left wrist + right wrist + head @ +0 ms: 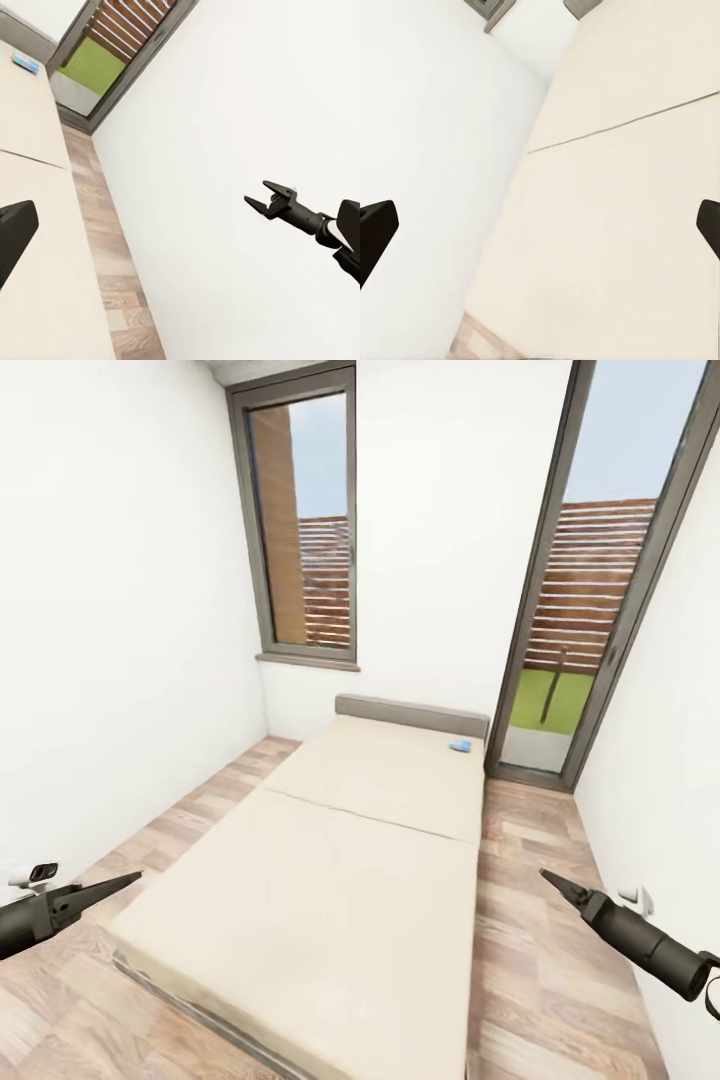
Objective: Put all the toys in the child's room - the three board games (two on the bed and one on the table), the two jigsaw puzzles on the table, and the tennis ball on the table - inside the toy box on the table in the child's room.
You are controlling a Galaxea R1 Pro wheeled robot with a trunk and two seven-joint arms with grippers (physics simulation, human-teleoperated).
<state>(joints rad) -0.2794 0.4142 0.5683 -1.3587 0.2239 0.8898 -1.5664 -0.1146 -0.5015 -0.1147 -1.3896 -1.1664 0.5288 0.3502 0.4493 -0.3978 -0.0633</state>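
The room is running narrow and long, with white walls (pixel 110 620) closing in on both sides and the wood-plank floor (pixel 545 920) showing as two strips along the bed (pixel 330 880). The bed is taking up most of the floor, its cream mattress lying in two sections with a seam across the middle and a dark grey headboard (pixel 412 712) standing against the far wall. The strip of floor on the robot's right is running open up to a tall glass door (pixel 590 590), and the strip on the left is narrowing toward the wall beneath a tall window (pixel 300 520). Nothing is standing on either strip.

The left gripper (pixel 128 878) is hanging over the floor beside the bed's near left corner, and the right gripper (pixel 548 878) is hovering over the right-hand floor strip. In the left wrist view the right gripper (pixel 256 196) is showing its fingers parted and holding nothing. Each wrist camera is catching its own fingertips at opposite borders of the picture, set wide, with nothing between them.

A small blue board game (pixel 460 746) is lying flat on the mattress at the far right corner, near the headboard and well apart from both grippers. In the left wrist view it (pixel 25 62) is appearing as a small blue patch, too small for its print to be read.
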